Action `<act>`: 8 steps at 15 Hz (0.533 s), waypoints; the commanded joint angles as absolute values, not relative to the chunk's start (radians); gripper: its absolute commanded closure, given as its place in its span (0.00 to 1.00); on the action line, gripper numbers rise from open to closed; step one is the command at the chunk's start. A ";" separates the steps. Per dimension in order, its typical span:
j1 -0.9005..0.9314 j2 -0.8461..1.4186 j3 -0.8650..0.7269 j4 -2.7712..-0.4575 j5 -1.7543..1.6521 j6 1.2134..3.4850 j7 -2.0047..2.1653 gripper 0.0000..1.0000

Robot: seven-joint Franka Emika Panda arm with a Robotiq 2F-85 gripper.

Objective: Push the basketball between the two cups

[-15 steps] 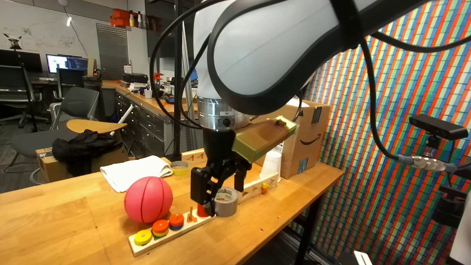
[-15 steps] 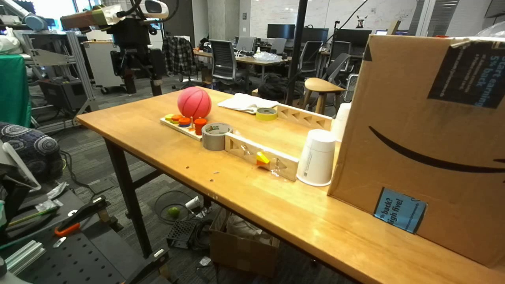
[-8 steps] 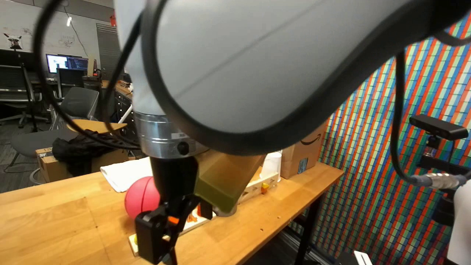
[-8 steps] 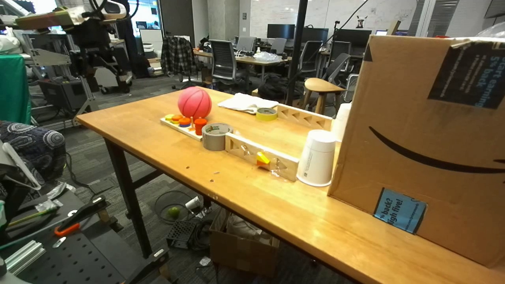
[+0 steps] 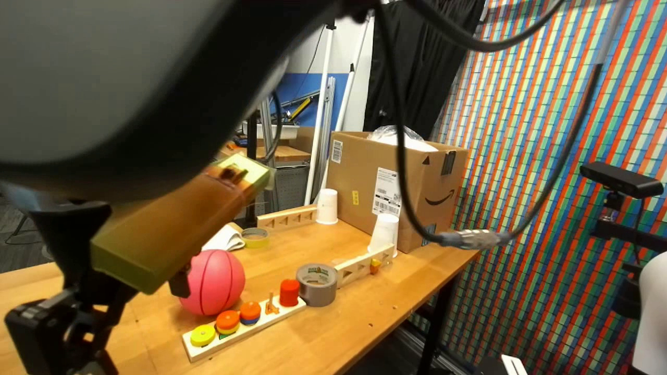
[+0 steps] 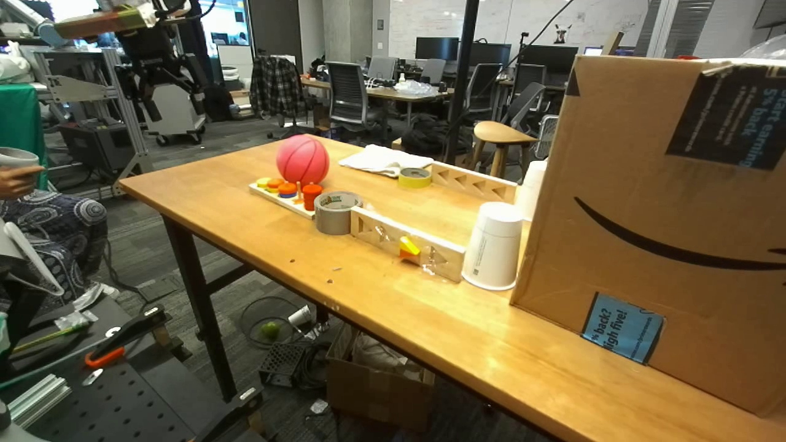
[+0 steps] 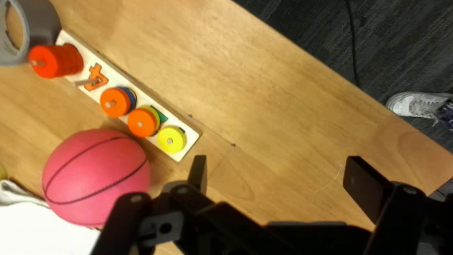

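Note:
The pink-red basketball [image 5: 221, 281] rests on the table behind a peg toy; it also shows in an exterior view [image 6: 303, 161] and at the lower left of the wrist view [image 7: 95, 170]. Two white cups stand upside down near a big box: one cup [image 5: 384, 235] by the near rail, one cup [image 5: 327, 207] by the far rail. My gripper [image 7: 277, 171] is open and empty above the table, beside the ball on the side away from the cups, apart from it. It also shows in both exterior views [image 5: 138, 323] [image 6: 176, 112].
A peg toy [image 5: 260, 324] lies beside the ball, then a grey tape roll [image 5: 318, 297] and a wooden rail [image 5: 362, 268]. Opposite are a white cloth [image 5: 225, 239], yellow tape [image 5: 255, 240] and another rail [image 5: 286, 219]. A cardboard box [image 5: 357, 179] stands behind the cups.
My gripper has moved away from the tape roll and cups to the ball's other side, and the arm has turned. The ball and cups have not moved. A hand with a mug appears at an edge.

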State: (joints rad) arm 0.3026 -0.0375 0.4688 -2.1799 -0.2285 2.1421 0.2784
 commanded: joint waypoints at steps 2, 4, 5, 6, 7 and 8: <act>0.359 0.238 0.429 -1.899 -0.317 2.116 0.260 0.00; 0.392 0.326 0.399 -1.799 -0.327 2.106 0.251 0.00; 0.407 0.360 0.384 -1.758 -0.325 2.101 0.244 0.00; 0.421 0.388 0.366 -1.723 -0.322 2.095 0.239 0.00; 0.435 0.414 0.348 -1.689 -0.318 2.089 0.234 0.00; 0.441 0.431 0.329 -1.669 -0.314 2.091 0.234 0.00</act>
State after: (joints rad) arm 0.3969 0.3525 0.3820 -1.7970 -0.3099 2.1340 0.2567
